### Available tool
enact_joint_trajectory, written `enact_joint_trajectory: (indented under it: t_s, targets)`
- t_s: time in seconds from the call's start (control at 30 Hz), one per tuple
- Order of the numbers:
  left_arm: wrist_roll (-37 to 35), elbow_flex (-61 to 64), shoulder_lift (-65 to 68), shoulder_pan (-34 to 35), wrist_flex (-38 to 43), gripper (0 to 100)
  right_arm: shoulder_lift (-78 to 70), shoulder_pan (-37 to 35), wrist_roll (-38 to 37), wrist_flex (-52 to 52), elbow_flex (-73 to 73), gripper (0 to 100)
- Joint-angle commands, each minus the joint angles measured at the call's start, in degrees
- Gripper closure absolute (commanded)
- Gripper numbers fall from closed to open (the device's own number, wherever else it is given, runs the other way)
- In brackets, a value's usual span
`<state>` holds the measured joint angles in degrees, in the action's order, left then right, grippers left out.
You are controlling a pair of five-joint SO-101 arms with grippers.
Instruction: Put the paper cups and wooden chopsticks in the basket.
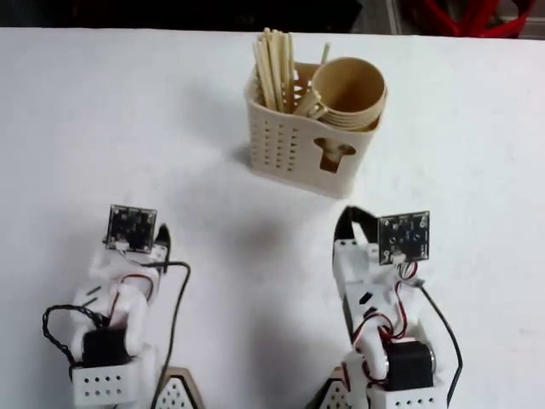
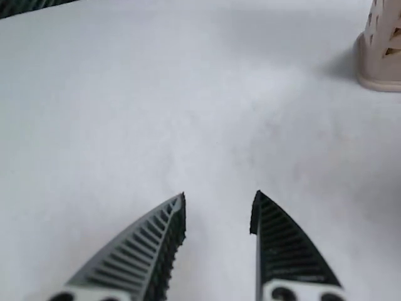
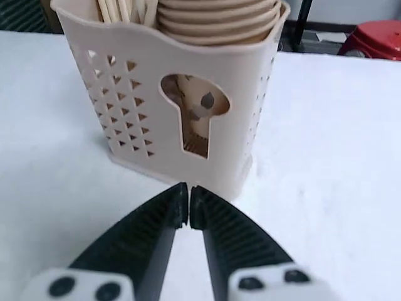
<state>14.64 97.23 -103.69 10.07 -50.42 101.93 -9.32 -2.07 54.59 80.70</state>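
A beige perforated basket point(image 1: 300, 152) stands at the far middle of the white table. Several wooden chopsticks point(image 1: 275, 66) stand upright in its left side and stacked paper cups point(image 1: 349, 92) fill its right side. The right wrist view shows the basket point(image 3: 144, 106) close ahead, with the cups point(image 3: 216, 19) and chopsticks point(image 3: 122, 9) at its rim. My right gripper point(image 3: 188, 204) is shut and holds nothing, just in front of the basket's base. My left gripper point(image 2: 217, 213) is open over bare table, with the basket's corner point(image 2: 380, 56) farther off.
Both arms reach in over the table from the near edge, the left arm point(image 1: 119, 298) and the right arm point(image 1: 383, 315). Wide bare table surface point(image 1: 128, 128) lies around the basket. A red stool point(image 3: 376, 39) stands beyond the table's far edge.
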Motion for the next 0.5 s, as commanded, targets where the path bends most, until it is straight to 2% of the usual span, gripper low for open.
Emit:
enact_joint_trajectory:
  t_s: [0.0,0.13,0.27,0.47]
  targets:
    - [-0.4,-0.3,-0.7,0.2,-6.0,82,1.5,3.2,-0.7,4.5,0.2,98.0]
    - [-0.6,-0.3,-0.7,0.2,-10.6,82,1.3,5.5,-0.7,13.3,0.4,98.0]
    - [-0.7,-0.3,-0.7,0.4,-11.4,82,1.3,6.7,-0.7,20.3,1.5,98.0]
    - [-0.7,-0.3,-0.7,0.1,-13.5,82,1.3,6.8,-0.7,19.7,12.7,98.0]
